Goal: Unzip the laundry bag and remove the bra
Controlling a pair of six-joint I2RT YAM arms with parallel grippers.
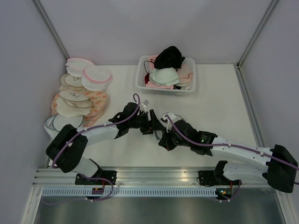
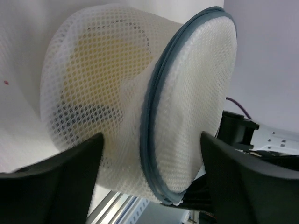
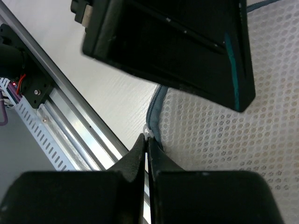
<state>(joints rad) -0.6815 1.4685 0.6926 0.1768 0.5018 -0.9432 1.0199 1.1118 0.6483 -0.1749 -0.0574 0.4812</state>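
White tabletop (image 1: 219, 102) carries both arms, which meet mid-surface. Left fingers (image 2: 60, 186), still open, are closing on the bag (image 2: 187, 107) on edge, the yellow bra (image 2: 98, 65) showing through its mesh; right fingers (image 3: 117, 186) pinch shut on the zipper pull (image 3: 147, 136) at its rim, the arms hiding it from above. Farther off lie piled round bags (image 1: 79, 95), left, and a basket (image 1: 161, 91) of garments.

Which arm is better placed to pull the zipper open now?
Right. The right gripper is shut on the zipper pull at the laundry bag rim, while the left gripper is still closing on the bag's sides and should just hold it.
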